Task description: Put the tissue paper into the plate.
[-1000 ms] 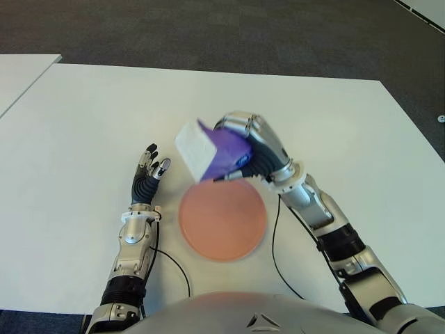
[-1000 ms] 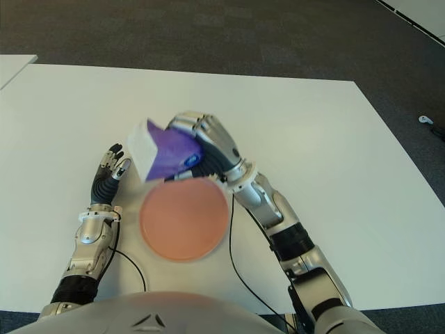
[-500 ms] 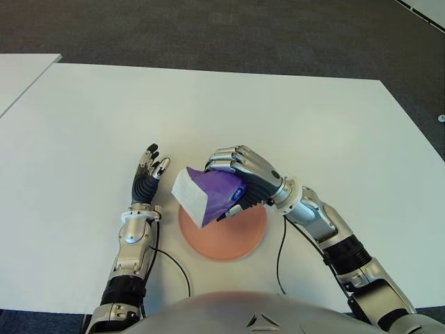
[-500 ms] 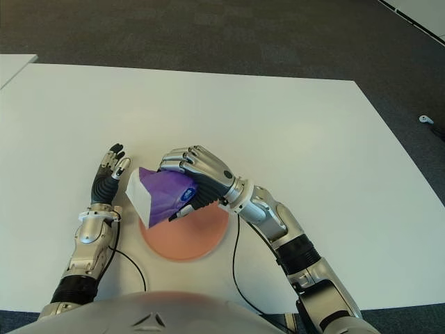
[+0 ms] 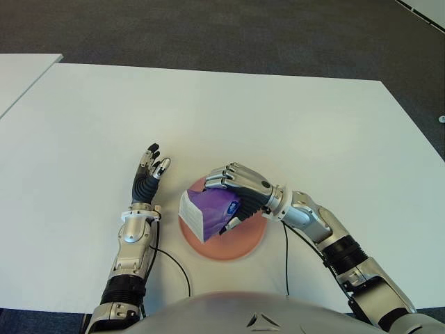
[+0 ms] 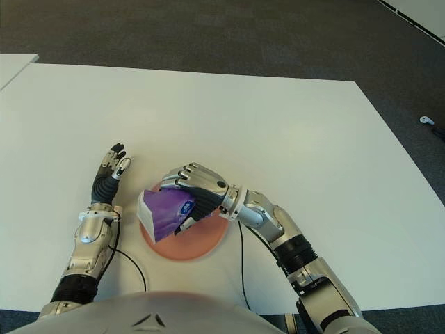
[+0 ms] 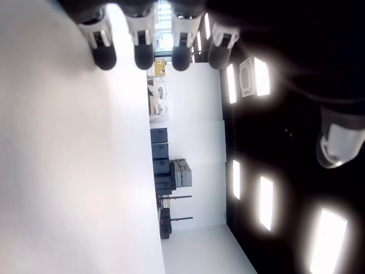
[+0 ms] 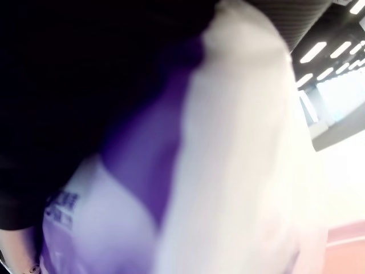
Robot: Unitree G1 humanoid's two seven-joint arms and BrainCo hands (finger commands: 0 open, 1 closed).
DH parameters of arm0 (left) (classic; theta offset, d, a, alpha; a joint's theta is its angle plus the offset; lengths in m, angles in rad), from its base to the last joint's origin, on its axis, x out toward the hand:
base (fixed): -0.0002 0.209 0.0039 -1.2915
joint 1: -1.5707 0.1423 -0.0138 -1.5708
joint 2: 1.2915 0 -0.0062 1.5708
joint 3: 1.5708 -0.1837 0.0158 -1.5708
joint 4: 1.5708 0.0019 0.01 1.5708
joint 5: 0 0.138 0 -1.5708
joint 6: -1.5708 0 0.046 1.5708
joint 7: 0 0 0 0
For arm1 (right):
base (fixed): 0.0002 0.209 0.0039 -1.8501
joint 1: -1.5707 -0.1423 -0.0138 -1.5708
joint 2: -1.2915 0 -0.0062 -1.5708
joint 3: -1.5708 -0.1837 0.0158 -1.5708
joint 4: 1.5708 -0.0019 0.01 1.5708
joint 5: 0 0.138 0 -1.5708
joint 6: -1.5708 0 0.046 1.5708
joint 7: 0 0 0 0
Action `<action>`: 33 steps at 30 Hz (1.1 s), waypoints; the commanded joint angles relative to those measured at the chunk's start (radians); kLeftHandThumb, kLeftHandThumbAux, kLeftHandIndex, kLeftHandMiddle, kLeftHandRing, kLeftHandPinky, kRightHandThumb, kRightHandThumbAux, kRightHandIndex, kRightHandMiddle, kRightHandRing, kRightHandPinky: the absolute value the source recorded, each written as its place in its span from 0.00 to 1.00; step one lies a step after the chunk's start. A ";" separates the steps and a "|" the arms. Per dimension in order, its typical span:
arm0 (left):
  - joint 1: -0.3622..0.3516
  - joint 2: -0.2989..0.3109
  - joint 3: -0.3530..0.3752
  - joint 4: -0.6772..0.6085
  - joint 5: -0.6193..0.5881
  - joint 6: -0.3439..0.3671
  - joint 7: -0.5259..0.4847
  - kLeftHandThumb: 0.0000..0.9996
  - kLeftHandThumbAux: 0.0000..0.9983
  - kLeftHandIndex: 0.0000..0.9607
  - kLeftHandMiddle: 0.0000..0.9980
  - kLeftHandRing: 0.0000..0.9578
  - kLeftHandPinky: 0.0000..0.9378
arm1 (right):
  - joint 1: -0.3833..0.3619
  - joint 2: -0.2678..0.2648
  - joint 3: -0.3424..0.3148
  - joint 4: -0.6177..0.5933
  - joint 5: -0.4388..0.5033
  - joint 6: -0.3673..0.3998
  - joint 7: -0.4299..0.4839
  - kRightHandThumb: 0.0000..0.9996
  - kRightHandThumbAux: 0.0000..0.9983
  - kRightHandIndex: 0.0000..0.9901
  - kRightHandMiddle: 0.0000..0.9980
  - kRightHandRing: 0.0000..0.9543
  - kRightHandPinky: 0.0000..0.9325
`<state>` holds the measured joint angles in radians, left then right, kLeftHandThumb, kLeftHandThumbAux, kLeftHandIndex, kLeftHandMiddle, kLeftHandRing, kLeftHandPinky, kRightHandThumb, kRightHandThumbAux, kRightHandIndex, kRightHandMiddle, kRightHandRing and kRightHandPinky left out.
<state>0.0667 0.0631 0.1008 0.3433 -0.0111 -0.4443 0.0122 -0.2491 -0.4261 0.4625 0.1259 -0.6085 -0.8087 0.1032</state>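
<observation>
Gripping the tissue paper (image 5: 208,211), the right hand (image 5: 240,191) has dropped from above the tabletop (image 5: 83,125) toward the pink plate (image 5: 247,240) — pack still held above it, release pending. Left hand (image 5: 147,174) open beside the plate's left — idle.

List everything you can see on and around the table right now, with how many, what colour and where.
Tissue paper pack: one, purple and white, over the plate, tilted, held by the right hand.
Plate: one, pinkish orange, on the table's near middle.
Table: one, white, before the robot.
Second table: one, white, far left edge.
Floor: dark grey carpet, beyond the table.
Left hand: one, black and silver, left of the plate, fingers spread, empty.
Right hand: one, silver, over the plate, grasping the pack.
</observation>
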 commanded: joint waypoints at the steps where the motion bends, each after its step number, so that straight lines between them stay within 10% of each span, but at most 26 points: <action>1: 0.005 0.002 0.002 0.024 -0.006 0.006 -0.010 0.37 0.39 0.00 0.00 0.00 0.00 | -0.013 0.001 0.007 0.040 -0.057 -0.009 -0.015 0.85 0.68 0.40 0.54 0.85 0.86; 29: 0.008 0.004 0.002 0.018 0.011 0.001 0.001 0.36 0.40 0.00 0.00 0.00 0.00 | -0.084 0.064 0.045 0.264 -0.192 -0.003 -0.255 0.85 0.68 0.42 0.57 0.79 0.77; 30: 0.008 0.005 0.003 0.018 0.016 0.001 0.005 0.36 0.40 0.00 0.00 0.00 0.00 | -0.090 0.048 0.049 0.240 -0.210 0.005 -0.239 0.85 0.68 0.42 0.58 0.76 0.73; 33: 0.007 0.005 0.004 0.022 0.023 0.003 0.012 0.35 0.40 0.00 0.00 0.00 0.00 | -0.104 0.008 0.065 0.188 -0.264 0.025 -0.195 0.39 0.53 0.22 0.23 0.26 0.24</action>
<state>0.0598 0.0658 0.1028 0.3536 0.0014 -0.4472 0.0085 -0.3437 -0.3736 0.5049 0.3401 -0.8106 -0.8119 -0.1423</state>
